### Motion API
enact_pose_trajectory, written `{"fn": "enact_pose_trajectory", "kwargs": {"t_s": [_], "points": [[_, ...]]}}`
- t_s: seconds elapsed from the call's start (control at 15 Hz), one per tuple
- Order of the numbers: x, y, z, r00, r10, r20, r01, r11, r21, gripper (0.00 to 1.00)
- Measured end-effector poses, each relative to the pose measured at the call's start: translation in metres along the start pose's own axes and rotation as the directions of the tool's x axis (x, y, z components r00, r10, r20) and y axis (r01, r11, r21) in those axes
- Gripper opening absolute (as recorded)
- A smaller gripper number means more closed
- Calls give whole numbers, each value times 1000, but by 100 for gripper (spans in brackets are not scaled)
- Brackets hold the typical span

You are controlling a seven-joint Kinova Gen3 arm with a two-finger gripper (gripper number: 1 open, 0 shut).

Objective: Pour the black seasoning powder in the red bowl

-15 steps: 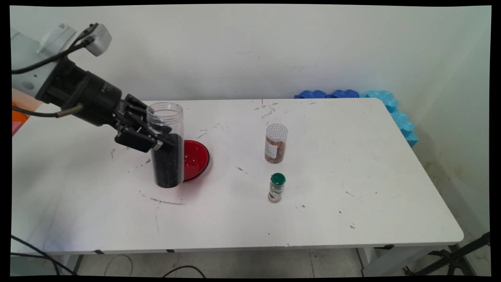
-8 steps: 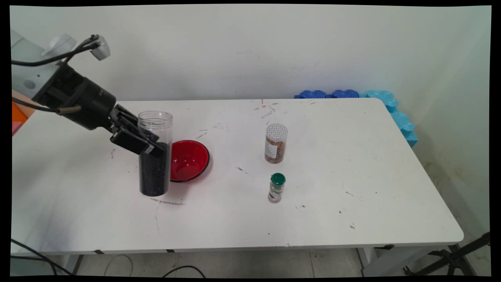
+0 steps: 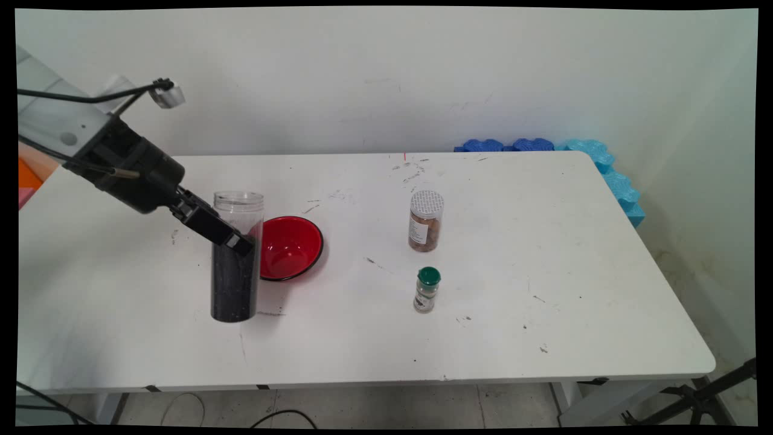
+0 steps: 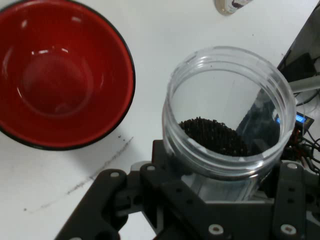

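Black hand (image 3: 232, 237) grips clear jar (image 3: 237, 257) by red bowl (image 3: 291, 248).

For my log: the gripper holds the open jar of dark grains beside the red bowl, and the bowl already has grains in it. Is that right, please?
Not quite. The gripper does hold the open jar of dark grains beside the red bowl, but the bowl is empty: the hand view shows only its bare red inside. The rest stands.

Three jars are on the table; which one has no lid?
The tall clear jar of dark grains in the gripper; the brown-filled jar and green-capped shaker are capped.
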Motion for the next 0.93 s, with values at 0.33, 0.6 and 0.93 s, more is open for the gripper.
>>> {"fn": "enact_pose_trajectory", "kwargs": {"t_s": [0.33, 0.6, 0.93], "points": [[2, -12, 15, 993, -112, 41, 113, 993, -23, 0], [5, -20, 26, 968, -243, 63, 246, 968, -49, 0], [9, -31, 36, 894, -441, 77, 446, 892, -74, 0]]}}
